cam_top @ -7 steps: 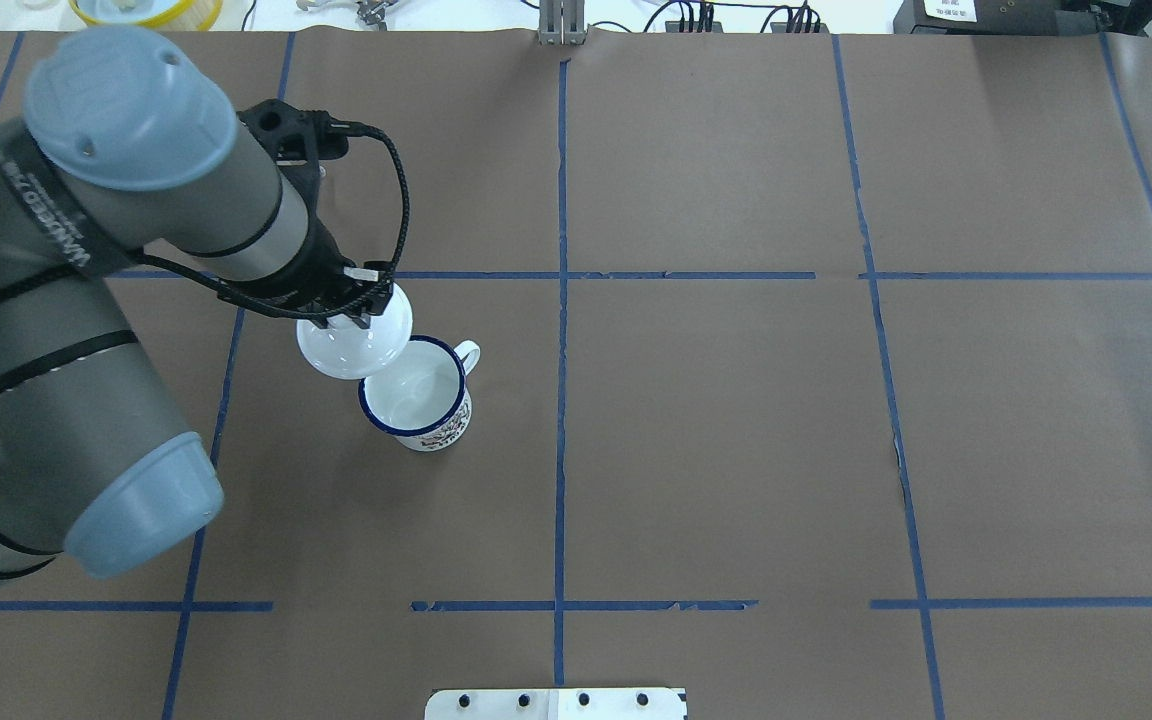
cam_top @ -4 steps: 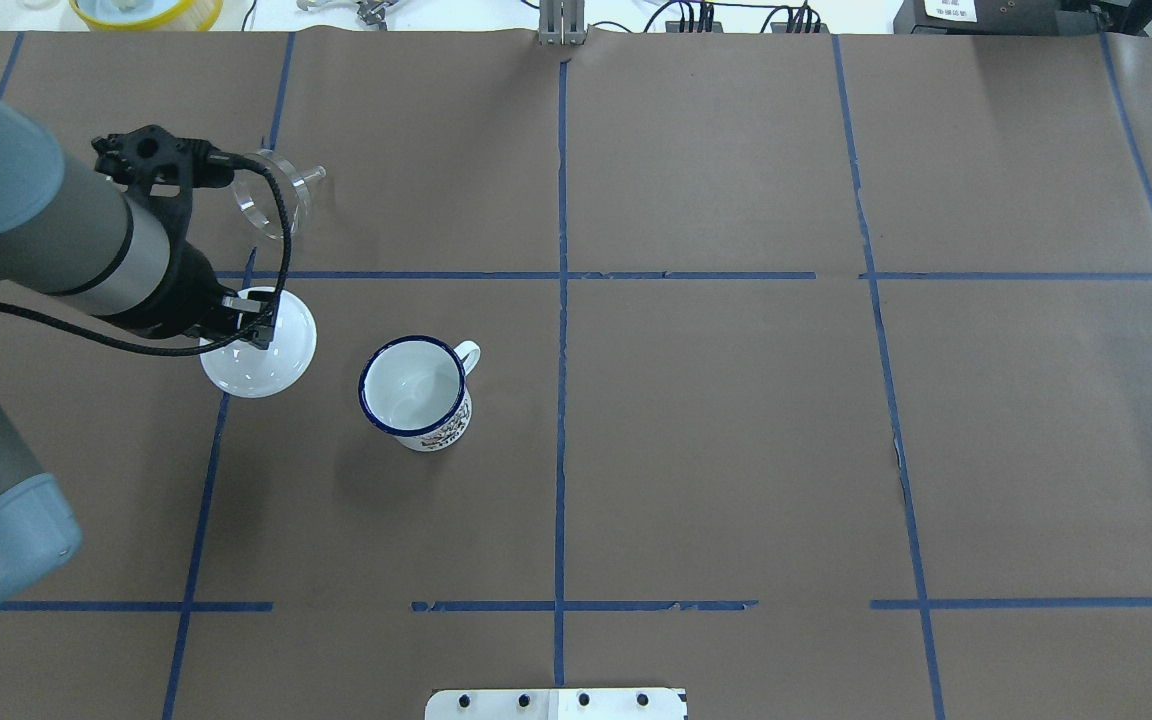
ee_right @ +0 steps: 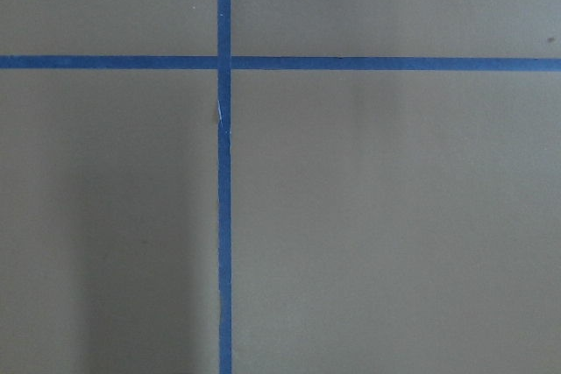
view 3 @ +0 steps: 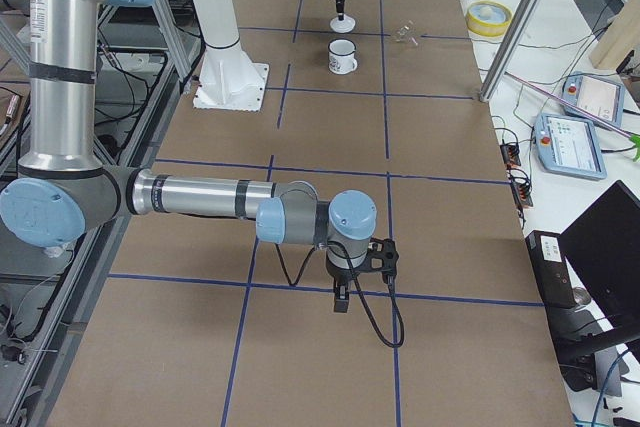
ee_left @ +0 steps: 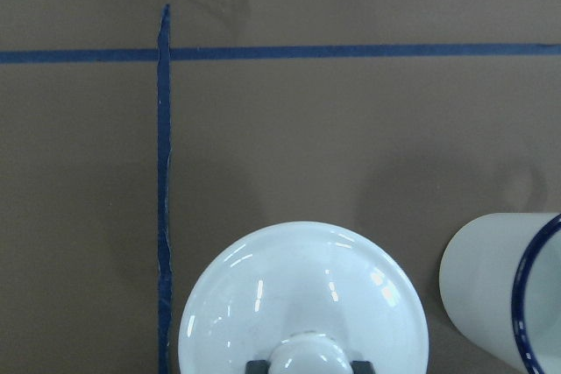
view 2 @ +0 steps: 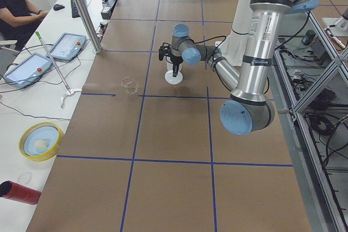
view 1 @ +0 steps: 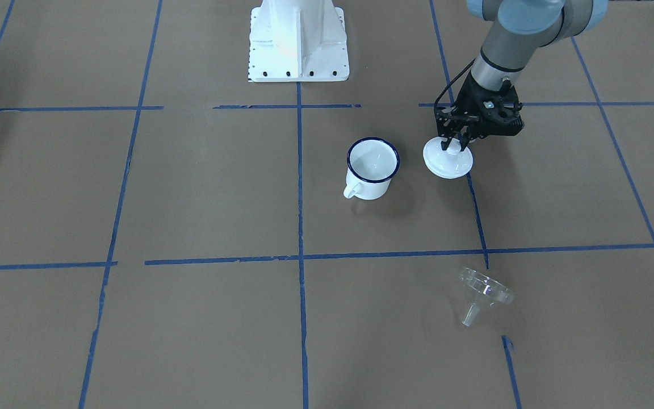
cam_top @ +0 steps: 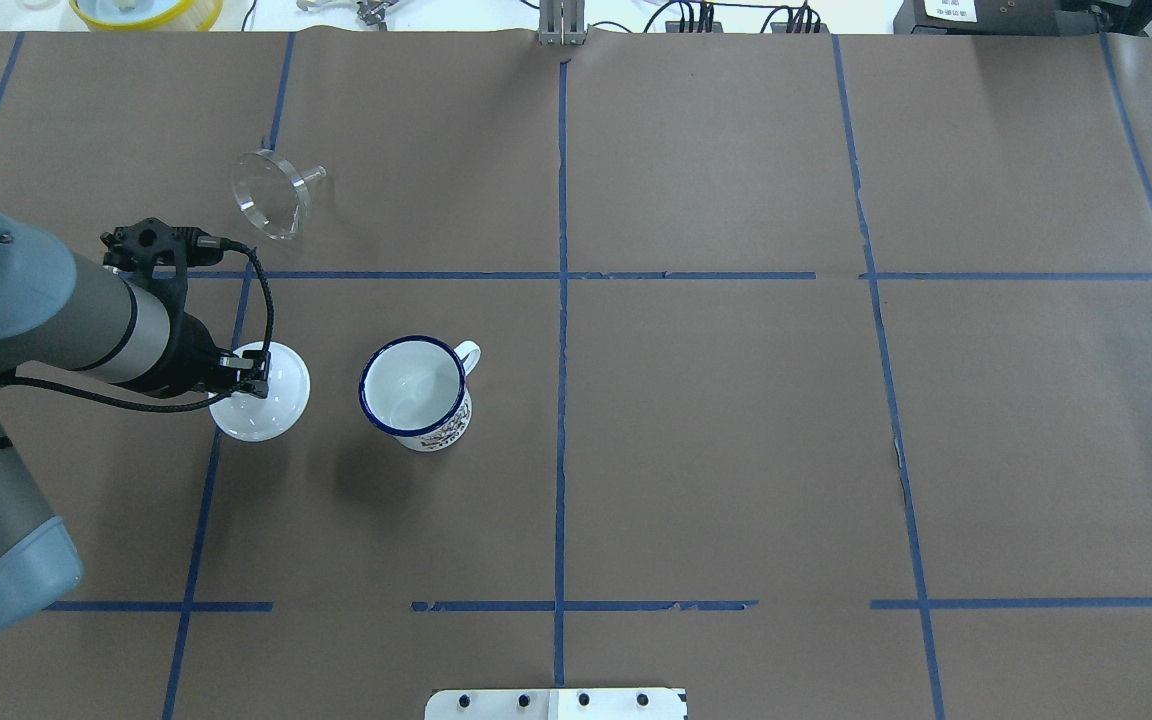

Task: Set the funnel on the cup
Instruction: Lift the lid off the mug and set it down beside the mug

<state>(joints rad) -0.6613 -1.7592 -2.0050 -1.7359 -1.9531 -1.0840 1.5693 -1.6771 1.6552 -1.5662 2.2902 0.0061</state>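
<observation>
- The robot's left hand (view 1: 453, 144) is clenched on the knob of a round white lid (cam_top: 266, 405), holding it just beside the cup (cam_top: 414, 392). The lid hangs clear of the tabletop (cam_top: 736, 450).
- The right hand (view 3: 340, 299) hangs low over bare tabletop, well apart from the work. Whether it is open or closed cannot be told.
- The funnel (cam_top: 271, 193) lies on its side across a blue tape line (cam_top: 436, 275) from the cup, well apart from it on the robot's left.
- Its long axis runs close to the tabletop: the spout points away from the robot and toward its right, and the wide mouth faces back toward the left arm.
- The cup stands upright and uncovered, its handle toward the far right.
- The clear plastic funnel looks light and stiff, and probably slick.
- A pinch across the thin rim wall seems the surest hold, as the short spout offers little.
- It would have to be tipped spout-down before it could seat on the cup.
</observation>
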